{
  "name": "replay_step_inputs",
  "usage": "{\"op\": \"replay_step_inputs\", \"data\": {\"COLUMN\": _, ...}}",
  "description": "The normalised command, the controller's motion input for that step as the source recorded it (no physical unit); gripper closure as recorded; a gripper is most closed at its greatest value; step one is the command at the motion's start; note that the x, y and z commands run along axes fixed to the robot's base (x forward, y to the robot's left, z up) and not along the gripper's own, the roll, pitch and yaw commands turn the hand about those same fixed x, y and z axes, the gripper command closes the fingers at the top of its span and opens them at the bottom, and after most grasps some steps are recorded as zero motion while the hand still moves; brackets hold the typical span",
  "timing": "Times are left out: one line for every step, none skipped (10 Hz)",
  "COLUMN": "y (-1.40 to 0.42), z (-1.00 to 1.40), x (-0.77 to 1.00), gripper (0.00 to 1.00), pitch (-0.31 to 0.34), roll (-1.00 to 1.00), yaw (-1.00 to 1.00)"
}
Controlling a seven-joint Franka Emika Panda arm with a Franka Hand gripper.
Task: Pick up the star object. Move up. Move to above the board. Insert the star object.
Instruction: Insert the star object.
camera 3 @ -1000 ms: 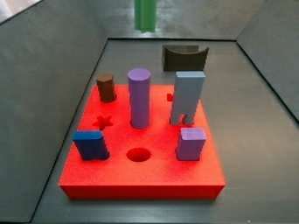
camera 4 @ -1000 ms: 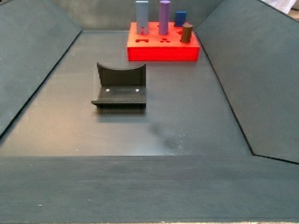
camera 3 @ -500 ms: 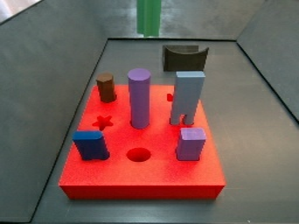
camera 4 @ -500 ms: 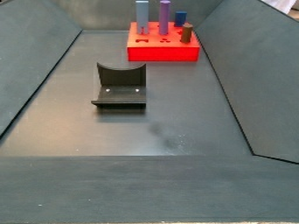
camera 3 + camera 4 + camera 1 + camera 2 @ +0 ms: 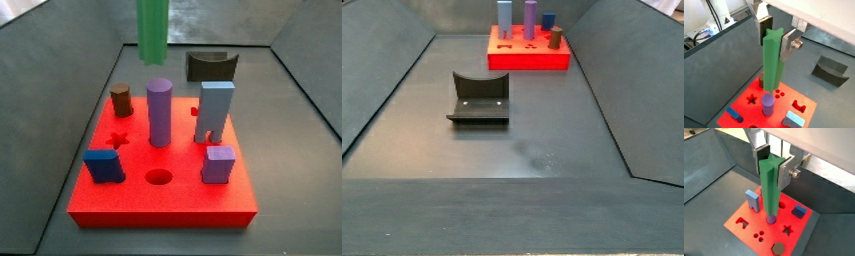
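The claw (image 5: 773,36) grips the green star rod (image 5: 772,65), upright high above the red board (image 5: 181,205). Below stand a purple cylinder (image 5: 159,112), blue pillar (image 5: 215,110) and brown peg (image 5: 122,99). The fixture (image 5: 480,98) stands apart.

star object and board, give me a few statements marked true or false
1. The gripper is shut on the star object. True.
2. The star object is seated in the board. False: it hangs above the board, held.
3. The star-shaped hole is empty. True.
4. The purple cylinder lies flat on the board. False: it stands upright.
5. The fixture sits on the board. False: it stands on the floor, apart.
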Motion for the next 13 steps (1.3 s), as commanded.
{"op": "replay_step_inputs", "data": {"y": 0.00, "z": 0.14, "x": -0.33, "gripper": 1.00, "pitch": 0.000, "roll": 0.03, "yaw": -0.12}}
{"op": "replay_step_inputs", "data": {"y": 0.00, "z": 0.56, "x": -0.51, "gripper": 1.00, "pitch": -0.026, "roll": 0.01, "yaw": -0.45}}
{"op": "replay_step_inputs", "data": {"y": 0.00, "z": 0.20, "x": -0.62, "gripper": 1.00, "pitch": -0.096, "roll": 0.00, "yaw": -0.46}}
{"op": "replay_step_inputs", "data": {"y": -0.05, "z": -0.03, "x": 0.00, "gripper": 1.00, "pitch": -0.076, "roll": -0.03, "yaw": 0.00}}
{"op": "replay_step_inputs", "data": {"y": -0.19, "z": -0.67, "x": -0.22, "gripper": 1.00, "pitch": -0.097, "roll": 0.02, "yaw": 0.00}}
{"op": "replay_step_inputs", "data": {"y": -0.29, "z": -0.87, "x": -0.36, "gripper": 1.00, "pitch": -0.007, "roll": 0.04, "yaw": -0.29}}
{"op": "replay_step_inputs", "data": {"y": -0.21, "z": -0.55, "x": 0.00, "gripper": 1.00, "pitch": 0.000, "roll": -0.01, "yaw": -0.25}}
{"op": "replay_step_inputs", "data": {"y": -0.06, "z": -0.22, "x": 0.06, "gripper": 1.00, "pitch": 0.000, "roll": 0.00, "yaw": -0.05}}
{"op": "replay_step_inputs", "data": {"y": 0.00, "z": -0.03, "x": 0.00, "gripper": 1.00, "pitch": 0.000, "roll": -0.04, "yaw": 0.02}}
{"op": "replay_step_inputs", "data": {"y": 0.00, "z": -0.53, "x": 0.00, "gripper": 1.00, "pitch": 0.014, "roll": 0.02, "yaw": -0.09}}
{"op": "replay_step_inputs", "data": {"y": 0.00, "z": -0.43, "x": -0.13, "gripper": 1.00, "pitch": 0.017, "roll": 0.00, "yaw": -0.42}}
{"op": "replay_step_inputs", "data": {"y": 0.00, "z": -0.05, "x": -0.03, "gripper": 1.00, "pitch": 0.000, "roll": 0.00, "yaw": 0.00}}
{"op": "replay_step_inputs", "data": {"y": -0.01, "z": -0.31, "x": -0.27, "gripper": 1.00, "pitch": 0.066, "roll": 0.04, "yaw": -0.55}}
